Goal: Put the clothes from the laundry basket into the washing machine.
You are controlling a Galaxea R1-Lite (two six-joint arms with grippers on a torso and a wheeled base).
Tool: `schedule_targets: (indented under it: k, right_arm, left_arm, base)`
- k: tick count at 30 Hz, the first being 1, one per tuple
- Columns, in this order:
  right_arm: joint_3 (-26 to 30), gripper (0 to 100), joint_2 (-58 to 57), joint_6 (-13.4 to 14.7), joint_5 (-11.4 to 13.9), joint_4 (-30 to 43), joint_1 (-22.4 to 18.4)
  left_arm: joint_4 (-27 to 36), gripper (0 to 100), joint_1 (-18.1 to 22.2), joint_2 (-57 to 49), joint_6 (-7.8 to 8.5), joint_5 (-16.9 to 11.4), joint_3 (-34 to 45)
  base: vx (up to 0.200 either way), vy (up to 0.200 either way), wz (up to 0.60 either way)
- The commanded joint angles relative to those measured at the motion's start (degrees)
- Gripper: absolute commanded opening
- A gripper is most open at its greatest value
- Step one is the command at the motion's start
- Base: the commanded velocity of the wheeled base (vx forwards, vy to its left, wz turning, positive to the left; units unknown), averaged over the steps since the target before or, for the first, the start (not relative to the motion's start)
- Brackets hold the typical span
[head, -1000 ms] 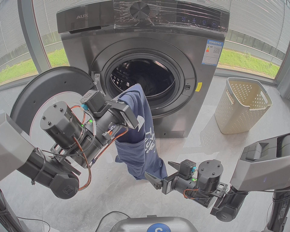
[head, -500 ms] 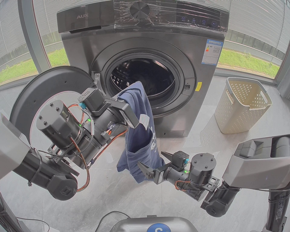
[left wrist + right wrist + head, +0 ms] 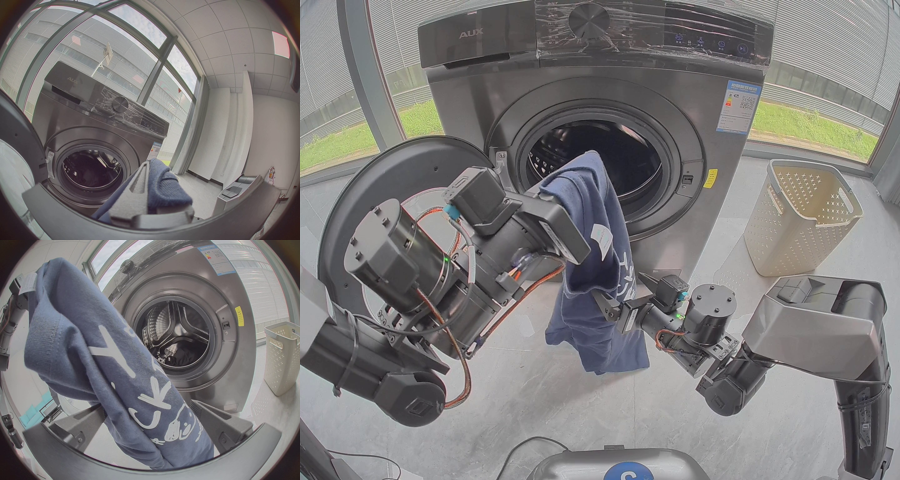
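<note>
A navy blue cotton T-shirt with white print [image 3: 594,250] hangs top to bottom from the left hand [image 3: 149,184], which grips its upper fold just before the open drum mouth [image 3: 640,165] of the grey front-loading washing machine [image 3: 675,112]. The right hand [image 3: 625,294] sits lower and farther from the drum, its fingers spread either side of the cloth. The right wrist view reveals dark clothing inside the drum. The head view shows a cream perforated plastic laundry basket [image 3: 800,219] on the floor, right of the machine.

Blue shirt [image 3: 167,187] covers half my left gripper [image 3: 154,176]; far finger hidden. Dark lump [image 3: 184,357] inside the washing machine [image 3: 187,280]: too dim to identify. Door [image 3: 394,169] partly behind my arm.
</note>
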Motion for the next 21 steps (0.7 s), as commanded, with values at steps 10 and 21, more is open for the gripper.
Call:
schedule_targets:
  k: [10,21]
  right_arm:
    - [-4.79,100,4.92,-0.28,0.16,-0.85,-1.56]
    - [-7.69,100,8.79,-0.63,0.69,-0.85,-2.79]
  left_arm:
    - [-0.19,0,-0.17,-0.92,-0.02,-0.28,0.21]
    - [0.08,0,0.45,-1.54,0.07,-0.46,-0.14]
  base:
    - [0.0,0.0,0.0]
    - [0.0,0.0,0.0]
